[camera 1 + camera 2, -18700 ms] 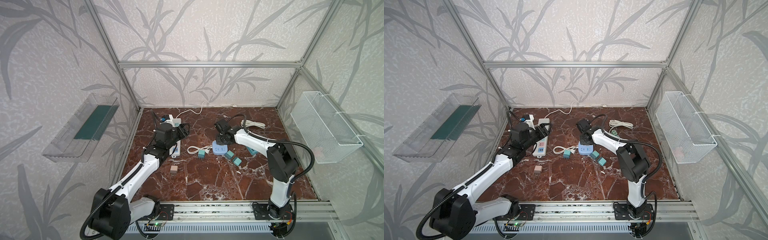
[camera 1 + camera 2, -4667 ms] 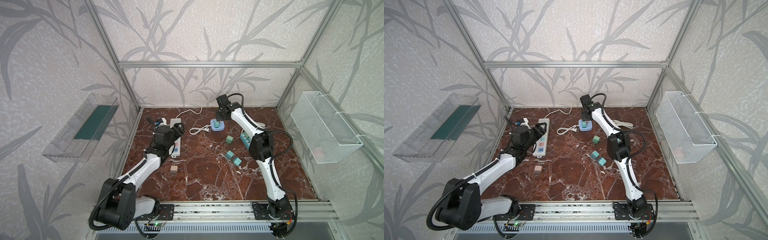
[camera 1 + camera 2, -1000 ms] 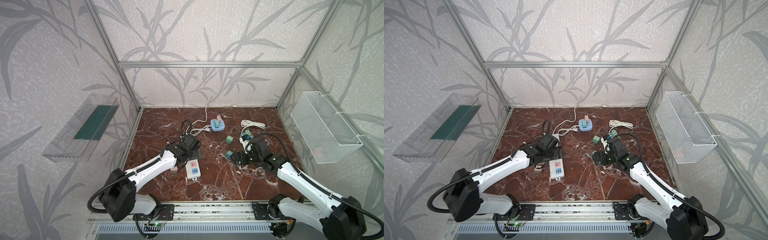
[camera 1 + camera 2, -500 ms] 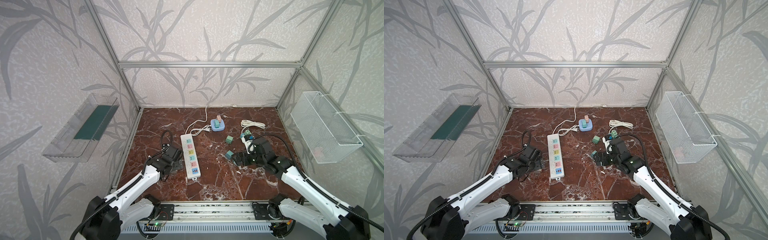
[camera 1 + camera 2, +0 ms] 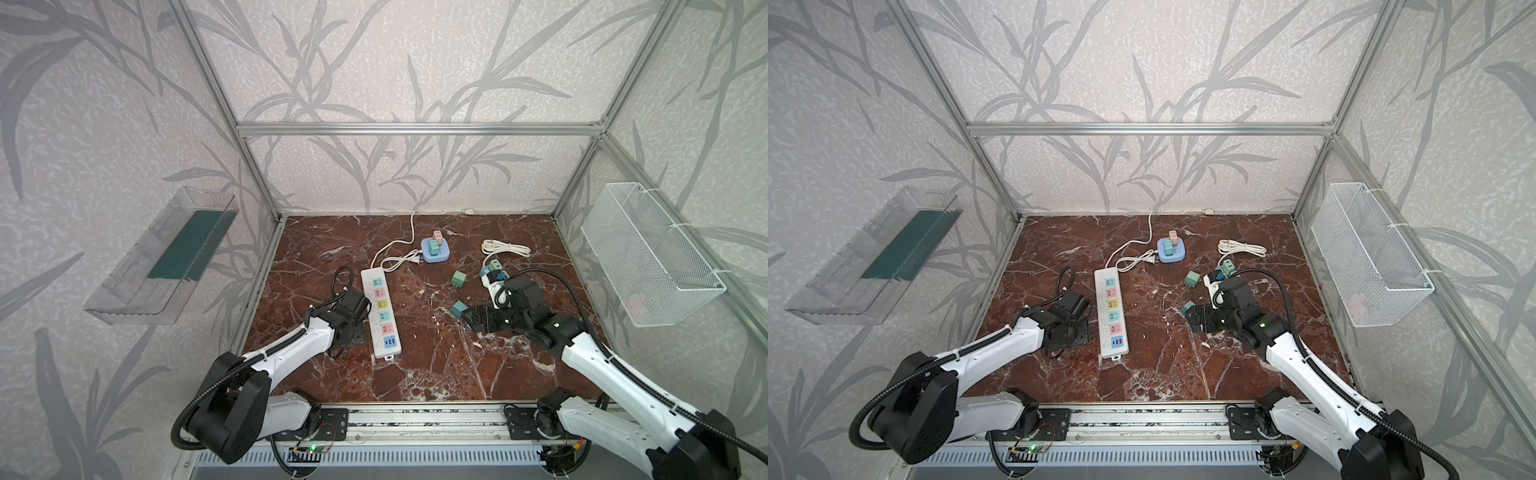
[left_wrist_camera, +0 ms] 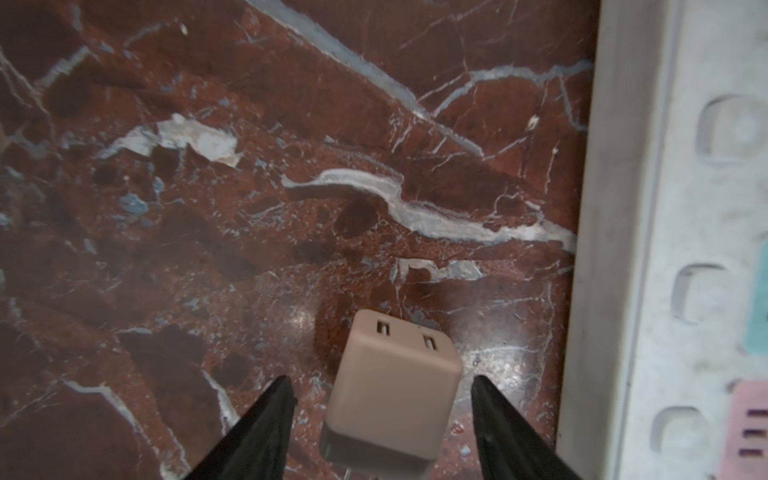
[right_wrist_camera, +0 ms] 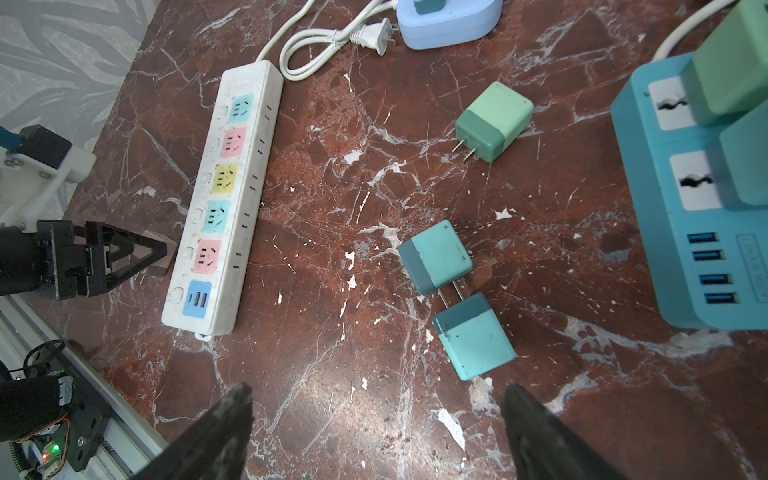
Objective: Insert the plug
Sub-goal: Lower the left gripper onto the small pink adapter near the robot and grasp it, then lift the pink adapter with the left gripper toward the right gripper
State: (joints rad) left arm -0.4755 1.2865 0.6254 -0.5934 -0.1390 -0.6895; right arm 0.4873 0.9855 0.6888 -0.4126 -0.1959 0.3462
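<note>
A beige cube plug (image 6: 395,399) lies on the marble beside the white power strip (image 5: 380,316), near its end with the blue USB panel. My left gripper (image 6: 381,380) is open and straddles this plug, with a gap showing on each side between finger and plug. The right wrist view shows that gripper (image 7: 141,253) low against the strip's side (image 7: 224,199). In both top views the plug is hidden under the left gripper (image 5: 1077,332). My right gripper (image 7: 376,390) is open and empty, just short of two teal plugs (image 7: 473,336).
A green plug (image 5: 458,278) lies loose in the middle. A round blue socket hub (image 5: 435,251) with plugs in it sits at the back, a blue power strip (image 7: 698,208) holding green plugs at the right. White cords (image 5: 395,257) trail behind the white strip.
My left arm has come off the power strip to its left side, and its open jaws are now round the beige plug. The right arm has moved from the blue hub towards the teal plugs.
</note>
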